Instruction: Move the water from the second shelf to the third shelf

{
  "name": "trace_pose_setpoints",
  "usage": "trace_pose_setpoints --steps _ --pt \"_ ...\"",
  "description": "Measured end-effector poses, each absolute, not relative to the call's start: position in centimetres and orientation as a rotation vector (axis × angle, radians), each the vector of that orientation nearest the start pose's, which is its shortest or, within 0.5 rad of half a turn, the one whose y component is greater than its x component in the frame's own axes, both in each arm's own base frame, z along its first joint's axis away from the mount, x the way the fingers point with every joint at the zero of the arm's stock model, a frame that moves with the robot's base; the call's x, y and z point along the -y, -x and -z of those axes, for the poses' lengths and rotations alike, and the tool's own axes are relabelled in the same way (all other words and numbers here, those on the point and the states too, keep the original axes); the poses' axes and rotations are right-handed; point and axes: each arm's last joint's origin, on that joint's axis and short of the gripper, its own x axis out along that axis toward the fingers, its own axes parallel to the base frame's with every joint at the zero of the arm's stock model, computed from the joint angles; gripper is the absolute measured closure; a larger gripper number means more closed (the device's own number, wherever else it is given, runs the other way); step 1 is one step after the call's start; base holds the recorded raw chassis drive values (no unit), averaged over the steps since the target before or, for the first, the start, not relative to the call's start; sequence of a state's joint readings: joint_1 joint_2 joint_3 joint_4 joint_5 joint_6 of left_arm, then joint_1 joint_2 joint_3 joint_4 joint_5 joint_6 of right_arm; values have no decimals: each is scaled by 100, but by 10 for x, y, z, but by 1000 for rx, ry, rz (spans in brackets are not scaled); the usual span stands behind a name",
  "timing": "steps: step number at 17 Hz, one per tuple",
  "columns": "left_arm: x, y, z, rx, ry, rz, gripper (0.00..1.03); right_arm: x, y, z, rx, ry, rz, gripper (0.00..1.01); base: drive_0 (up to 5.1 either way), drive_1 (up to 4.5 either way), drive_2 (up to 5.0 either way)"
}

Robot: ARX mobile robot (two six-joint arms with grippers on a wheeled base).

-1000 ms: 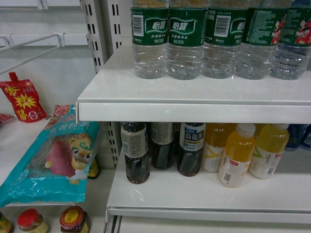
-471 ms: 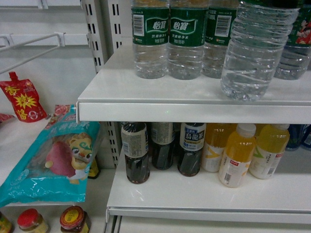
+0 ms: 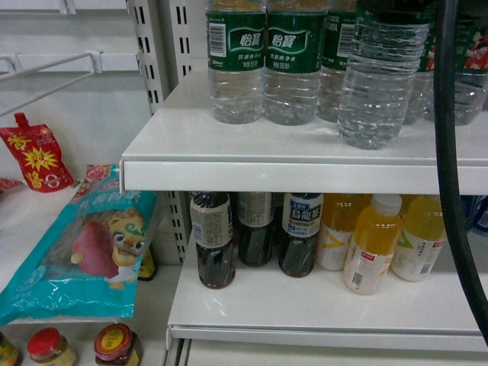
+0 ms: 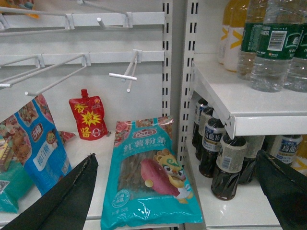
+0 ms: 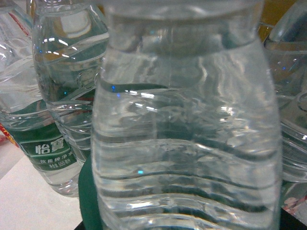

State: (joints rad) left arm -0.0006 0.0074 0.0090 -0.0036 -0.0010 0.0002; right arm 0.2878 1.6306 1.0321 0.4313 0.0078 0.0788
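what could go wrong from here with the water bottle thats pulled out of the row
The clear ribbed plastic water bottle sits forward of the row, near the white shelf's front edge; a slip could tip it off, possibly onto the yellow juice bottles below. It is close beside the green-labelled water bottles, so swinging it sideways could knock them. The right wrist view is filled by the bottle, and only the fingertips show, so the grip cannot be confirmed.

Water bottle (image 3: 236, 61) green label: 怡寶. Teal snack bag (image 4: 148, 175): 红薯粉条.
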Motion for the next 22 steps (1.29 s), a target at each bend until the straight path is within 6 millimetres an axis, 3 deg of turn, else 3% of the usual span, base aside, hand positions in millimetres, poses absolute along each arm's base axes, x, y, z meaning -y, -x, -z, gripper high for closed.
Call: trace_pose_setpoints --steps 8,13,16,19,22 --pt "0 -98 -166 -2 0 0 5 -108 -357 -263 -183 -54 -268 58 0 0 0" --pt "0 -98 -166 -2 0 0 5 -109 -360 -268 -163 -58 -269 1 0 0 0" --pt "0 -98 -166 -2 0 0 5 -110 -356 -268 -186 -54 -275 3 0 0 0" --pt "0 -98 -166 -2 0 0 5 -104 -328 -277 -182 -52 -281 3 0 0 0" --pt "0 -98 -166 -2 0 0 5 -94 -302 -269 -215 -54 -288 3 0 0 0"
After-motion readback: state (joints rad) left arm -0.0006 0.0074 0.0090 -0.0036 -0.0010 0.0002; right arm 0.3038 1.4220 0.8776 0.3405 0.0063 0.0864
